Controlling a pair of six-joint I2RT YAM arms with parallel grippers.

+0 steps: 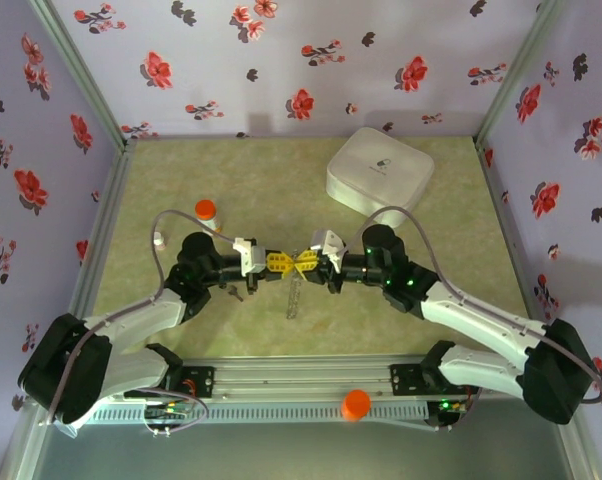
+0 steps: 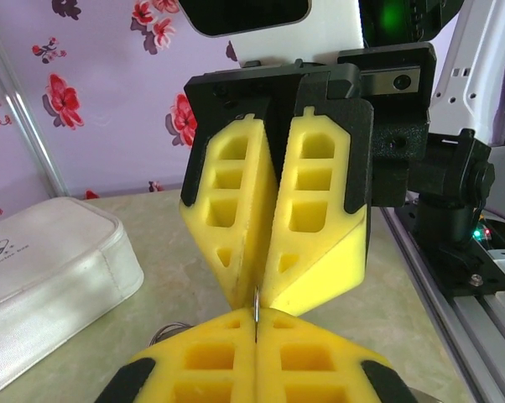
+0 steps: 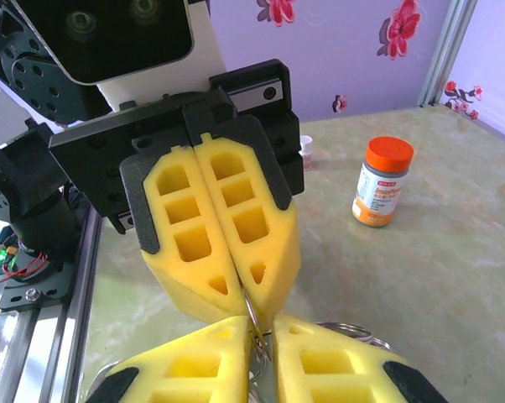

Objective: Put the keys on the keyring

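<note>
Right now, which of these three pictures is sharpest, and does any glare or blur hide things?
Top external view: soft, even light, only faint shadows; the keyring hanging below the yellow jaws is a thin, barely resolved streak. Left wrist view: the white box looks soft, and a green light blooms at the top. Right wrist view: crispest, the orange-capped vial reads clearly.

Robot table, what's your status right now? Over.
Left gripper shut, right gripper nearly closed, tips meeting on a thin metal piece. Keyring dangles beneath them. Vial and white box stand well off.
</note>
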